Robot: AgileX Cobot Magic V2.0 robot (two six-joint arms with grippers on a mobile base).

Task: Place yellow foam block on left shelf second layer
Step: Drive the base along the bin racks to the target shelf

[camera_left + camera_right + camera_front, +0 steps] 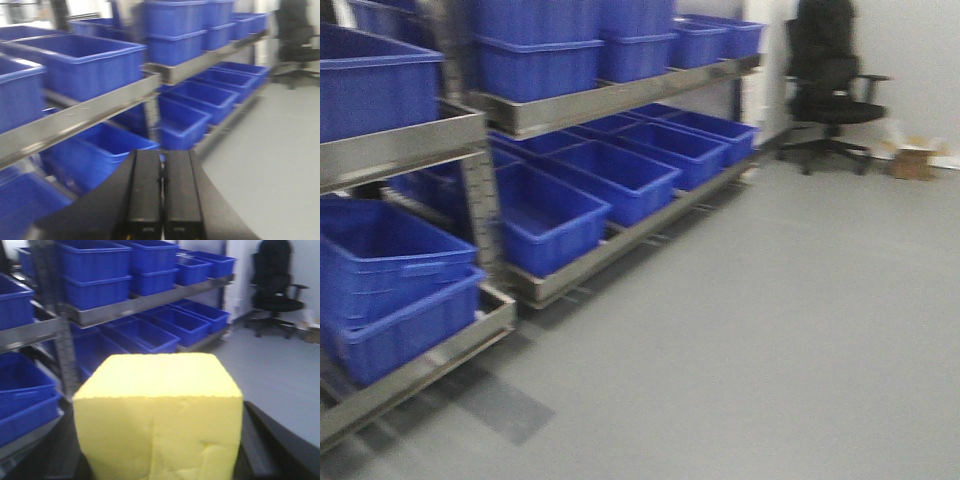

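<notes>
The yellow foam block [160,415] fills the lower middle of the right wrist view, creased on its near face. My right gripper [160,445] is shut on it, with a dark finger [262,440] showing at each side. My left gripper [162,167] is shut with nothing between its fingers, pointing at the racks. The left shelf [395,150] is a steel rack on the left; blue bins [380,80] sit on its upper ledge and more blue bins [390,265] on the ledge below. Neither gripper shows in the front view.
A second steel rack [610,100] with several blue bins runs back to the right of the upright post [480,195]. A black office chair [830,80] and a small cardboard box [912,160] stand at the far wall. Grey floor [770,330] spreads to the right.
</notes>
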